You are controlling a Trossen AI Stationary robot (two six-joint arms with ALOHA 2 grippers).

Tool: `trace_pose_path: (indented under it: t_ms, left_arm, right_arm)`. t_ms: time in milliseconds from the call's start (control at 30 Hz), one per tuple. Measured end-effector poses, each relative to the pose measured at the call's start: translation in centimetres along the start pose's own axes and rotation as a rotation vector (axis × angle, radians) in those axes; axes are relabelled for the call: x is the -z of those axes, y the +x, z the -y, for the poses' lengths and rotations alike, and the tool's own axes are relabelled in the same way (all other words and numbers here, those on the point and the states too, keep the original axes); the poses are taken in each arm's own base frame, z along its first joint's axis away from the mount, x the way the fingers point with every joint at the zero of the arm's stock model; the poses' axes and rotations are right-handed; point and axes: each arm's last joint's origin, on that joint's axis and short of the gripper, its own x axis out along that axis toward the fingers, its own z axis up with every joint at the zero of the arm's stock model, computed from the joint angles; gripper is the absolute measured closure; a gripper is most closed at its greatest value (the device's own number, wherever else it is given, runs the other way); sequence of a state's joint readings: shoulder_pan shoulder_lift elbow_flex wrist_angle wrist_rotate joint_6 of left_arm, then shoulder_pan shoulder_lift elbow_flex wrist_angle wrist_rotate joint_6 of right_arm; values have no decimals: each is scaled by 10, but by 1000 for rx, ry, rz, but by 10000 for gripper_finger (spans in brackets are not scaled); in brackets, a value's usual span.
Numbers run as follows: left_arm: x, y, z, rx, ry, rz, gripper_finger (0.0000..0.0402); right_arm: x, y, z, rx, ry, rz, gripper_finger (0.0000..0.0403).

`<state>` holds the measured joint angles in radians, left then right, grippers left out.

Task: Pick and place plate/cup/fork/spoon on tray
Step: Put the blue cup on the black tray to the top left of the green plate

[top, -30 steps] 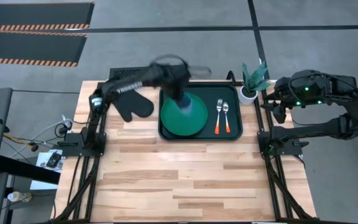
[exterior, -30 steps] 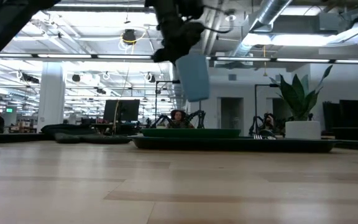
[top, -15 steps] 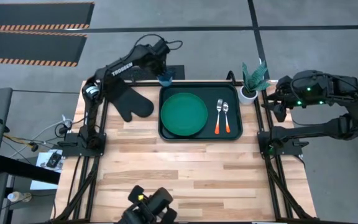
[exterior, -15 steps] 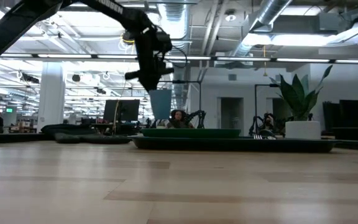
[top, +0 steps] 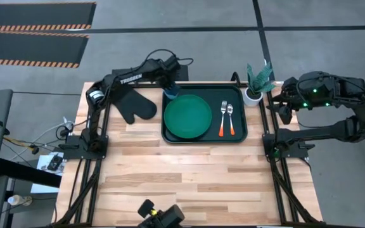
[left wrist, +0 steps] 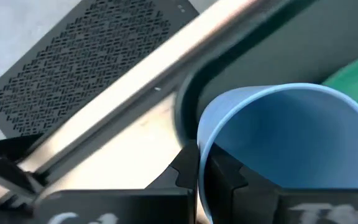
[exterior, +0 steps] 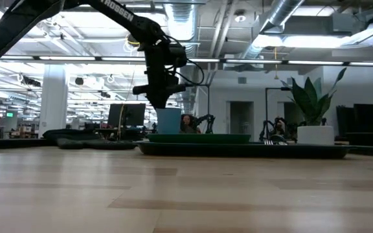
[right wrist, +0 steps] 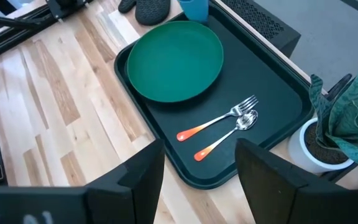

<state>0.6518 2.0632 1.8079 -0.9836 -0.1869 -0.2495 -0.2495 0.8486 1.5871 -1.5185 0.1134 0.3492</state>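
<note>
My left gripper (top: pixel 169 87) is shut on the small blue cup (top: pixel 170 95), over the far left corner of the dark tray (top: pixel 239 130). In the low view the cup (exterior: pixel 168 121) hangs upright below the gripper (exterior: pixel 163 102), its base hidden behind the plate's rim. The green plate (top: pixel 187 116) lies flat in the tray's left half. The fork (top: pixel 222 120) and spoon (top: pixel 231 120) lie side by side in its right half. My right gripper (right wrist: pixel 201 186) is open and empty over the table's right edge. My left gripper holds the cup by its rim wall (left wrist: pixel 199 163). One finger (left wrist: pixel 225 180) is inside the cup and one (left wrist: pixel 185 171) outside. The fingers come from above, pointing down. The cup is upright, mouth up; whether its base rests on the tray I cannot tell.
A black oven mitt (top: pixel 135 107) lies left of the tray. A white pot with a green plant (top: pixel 256 82) stands at the tray's far right corner. A dark device (top: pixel 160 216) shows at the table's near edge. Bare wood lies between it and the tray.
My left gripper has carried the cup from high above the plate toward the table's far left. It swung past the tray's far edge, then came back down over the tray's far left corner. The cup is much lower now and still upright.
</note>
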Motion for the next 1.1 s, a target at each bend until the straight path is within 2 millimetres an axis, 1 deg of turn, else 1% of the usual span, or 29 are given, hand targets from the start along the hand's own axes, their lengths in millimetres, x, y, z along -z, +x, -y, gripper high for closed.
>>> trace_pose_path:
  t_ms: [200, 333, 500, 700, 833, 967, 1100]
  left_arm:
    - [5, -1, 17, 33, 14, 0, 401]
    - [6, -1, 19, 30, 8, 1, 401]
    - [3, 0, 11, 1, -10, 7, 401]
    - [-1, 3, -4, 48, -55, -12, 401]
    - [-3, 4, -9, 58, -67, -5, 401]
    - [-4, 5, -10, 123, -70, -6, 401]
    - [-4, 5, -10, 117, -69, -4, 396]
  right_arm:
    - [0, 0, 0, 1, -10, 1, 182]
    - [0, 0, 0, 1, -18, 0, 182]
    - [0, 0, 0, 1, -18, 0, 182]
    - [0, 0, 0, 1, -18, 0, 182]
    - [0, 0, 0, 1, -18, 0, 182]
    - [0, 0, 0, 1, -18, 0, 182]
    - [0, 0, 0, 1, -18, 0, 182]
